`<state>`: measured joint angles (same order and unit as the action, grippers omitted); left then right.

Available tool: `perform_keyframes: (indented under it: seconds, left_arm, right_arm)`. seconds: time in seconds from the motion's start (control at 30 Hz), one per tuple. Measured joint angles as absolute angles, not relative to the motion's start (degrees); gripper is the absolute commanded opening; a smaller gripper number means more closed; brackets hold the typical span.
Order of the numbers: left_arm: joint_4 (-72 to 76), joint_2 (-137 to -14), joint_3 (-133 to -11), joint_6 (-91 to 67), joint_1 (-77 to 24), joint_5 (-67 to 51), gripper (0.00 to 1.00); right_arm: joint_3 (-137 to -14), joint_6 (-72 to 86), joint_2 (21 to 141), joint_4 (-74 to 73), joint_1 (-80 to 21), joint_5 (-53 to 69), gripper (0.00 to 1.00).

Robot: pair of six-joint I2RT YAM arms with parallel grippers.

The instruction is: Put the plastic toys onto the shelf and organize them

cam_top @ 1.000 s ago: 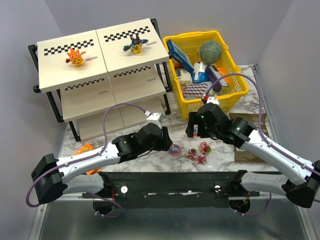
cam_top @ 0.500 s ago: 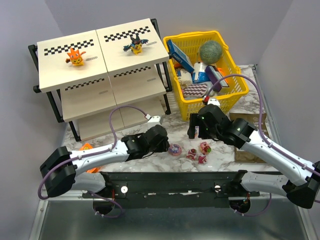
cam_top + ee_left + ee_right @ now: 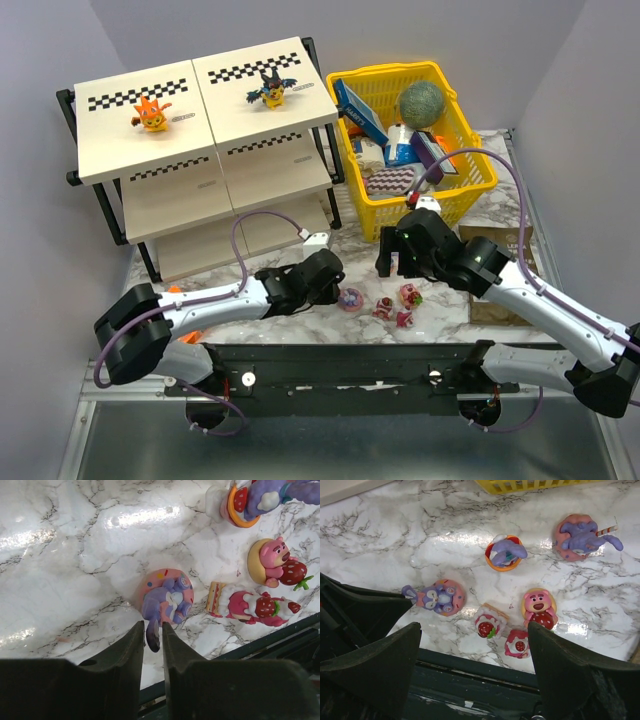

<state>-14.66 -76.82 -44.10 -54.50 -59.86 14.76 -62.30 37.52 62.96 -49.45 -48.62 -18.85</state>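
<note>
The shelf (image 3: 240, 135) stands at the back left; an orange toy (image 3: 152, 113) and a black-and-yellow winged toy (image 3: 270, 92) stand on its top tier. A purple bunny toy (image 3: 167, 600) (image 3: 350, 299) lies on a pink disc on the marble. My left gripper (image 3: 153, 630) (image 3: 336, 290) is shut on its long ear. Red-pink toys lie to its right: a strawberry cake (image 3: 250, 605), a pink bear (image 3: 274, 560) (image 3: 538, 607). Two more purple toys (image 3: 504, 552) (image 3: 581, 536) lie farther back. My right gripper (image 3: 474, 630) (image 3: 398, 262) hovers wide open above the group, holding nothing.
A yellow basket (image 3: 462, 198) with boxes and a green ball stands at the back right. A flat orange packet (image 3: 172, 296) lies by the left arm. A brown box (image 3: 500, 242) sits at the right. The black frame rail (image 3: 340, 360) runs along the table's near edge.
The left arm moved down toward the purple bunny toy and its jaws narrowed from wide apart onto the ear. The right arm held still.
</note>
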Motion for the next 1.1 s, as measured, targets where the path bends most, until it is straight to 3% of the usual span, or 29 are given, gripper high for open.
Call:
perform_keyframes:
  seconds: [0.17, 0.5, 0.83, 1.1]
  left_arm:
    - [-14.6, -78.2, -45.2, -54.0, -59.9, 14.5, 0.00]
    - [-19.0, -78.2, -50.3, -49.3, -59.6, 14.3, 0.00]
    - [-31.0, -73.4, -67.4, -36.4, -51.1, 5.7, 0.00]
    - [-39.6, -71.0, -75.1, -30.2, -48.4, -3.6, 0.00]
  right_arm:
    - [-62.3, 37.5, 61.6, -49.6, -48.6, -18.9, 0.93]
    - [-62.3, 34.0, 59.7, -48.8, -48.6, -17.2, 0.96]
    - [-60.8, 15.4, 55.2, -35.4, -48.6, 5.2, 1.00]
    - [-61.7, 7.1, 58.3, -31.4, -49.1, 10.2, 1.00]
